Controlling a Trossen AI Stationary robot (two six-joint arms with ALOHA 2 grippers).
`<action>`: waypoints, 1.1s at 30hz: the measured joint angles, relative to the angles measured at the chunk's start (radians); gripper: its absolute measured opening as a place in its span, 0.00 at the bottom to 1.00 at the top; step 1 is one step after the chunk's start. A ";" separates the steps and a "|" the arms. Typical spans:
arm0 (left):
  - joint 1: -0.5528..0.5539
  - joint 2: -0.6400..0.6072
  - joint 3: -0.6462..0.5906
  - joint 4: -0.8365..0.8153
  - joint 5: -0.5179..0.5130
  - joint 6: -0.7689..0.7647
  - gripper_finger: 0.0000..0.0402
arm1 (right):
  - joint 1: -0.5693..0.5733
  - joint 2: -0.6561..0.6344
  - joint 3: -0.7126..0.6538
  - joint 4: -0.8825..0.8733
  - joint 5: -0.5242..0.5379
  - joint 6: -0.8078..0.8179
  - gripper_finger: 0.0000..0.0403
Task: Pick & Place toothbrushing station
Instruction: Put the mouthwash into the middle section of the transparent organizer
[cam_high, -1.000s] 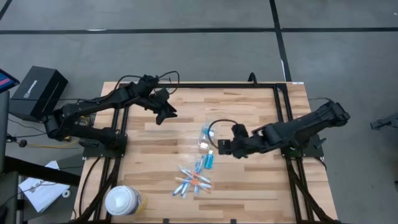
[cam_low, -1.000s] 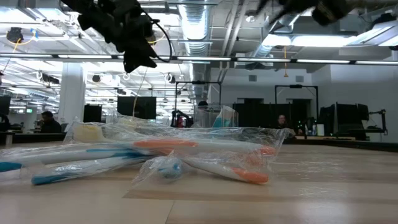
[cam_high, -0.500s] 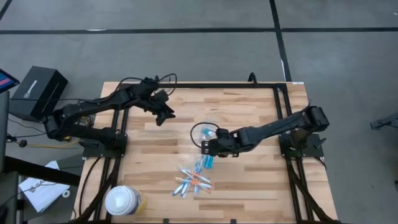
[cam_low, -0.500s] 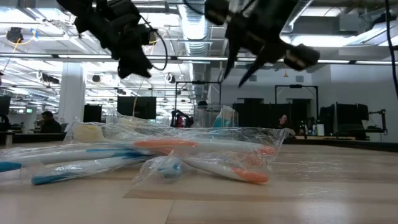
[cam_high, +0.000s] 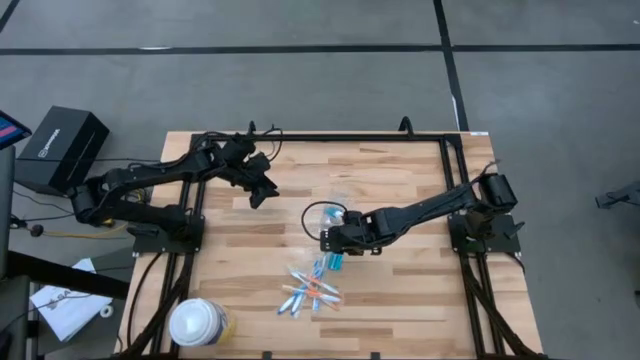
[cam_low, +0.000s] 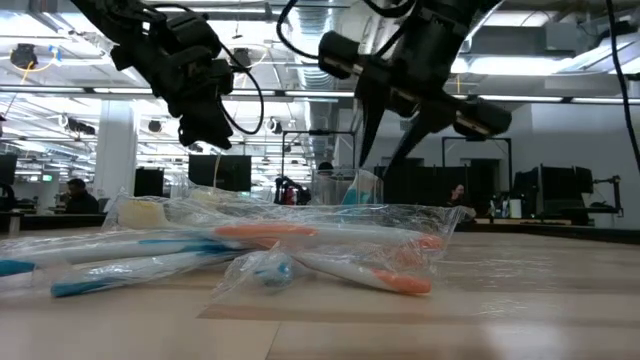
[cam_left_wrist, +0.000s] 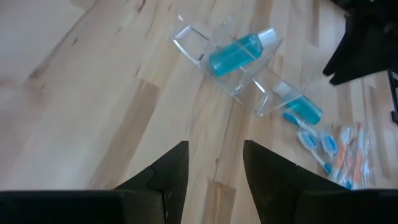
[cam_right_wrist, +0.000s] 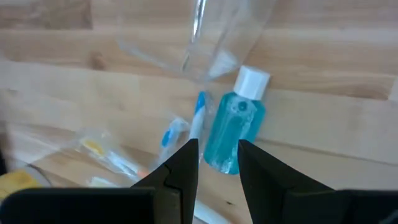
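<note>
right in front of my right gripper (cam_right_wrist: 216, 163), fingers parted with a narrow gap and nothing between them, is a blue bottle (cam_right_wrist: 235, 129) with a white cap, lying flat on the table (cam_high: 400, 290). i'm hovering over it, lined up along its body, i'd say so the fingers can drop either side of it. in the top view that puts me mid-table, arm stretched in from the right.

just beside the bottle, a blue-and-white brush (cam_right_wrist: 198, 118) lies nearly touching it, so a clean pinch on the bottle alone looks tight. past that, the clear cup (cam_right_wrist: 205, 37) stands upright, hard to make out against the wood. my left camera shows a second bottle (cam_left_wrist: 239, 53) leaning inside the clear plastic.

off toward the table's front edge is the heap of wrapped brushes (cam_high: 312, 290), blue and orange, close to but apart from my fingers. no brush is standing in the cup yet; i judge the station is barely started.

farther away, my left gripper (cam_high: 259, 193) hangs over bare wood at the left rear, fingers spread, holding nothing, clear of the pile, probably waiting its turn.
</note>
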 joint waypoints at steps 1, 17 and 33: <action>0.000 0.000 0.000 0.007 0.000 -0.001 0.37 | 0.000 0.001 0.000 -0.003 -0.003 0.000 0.26; 0.000 0.000 0.000 0.029 0.003 -0.030 0.36 | -0.034 0.097 0.004 0.050 -0.035 -0.039 0.26; 0.000 0.001 -0.035 0.030 0.000 -0.028 0.36 | -0.081 0.130 0.000 0.039 -0.046 -0.100 0.26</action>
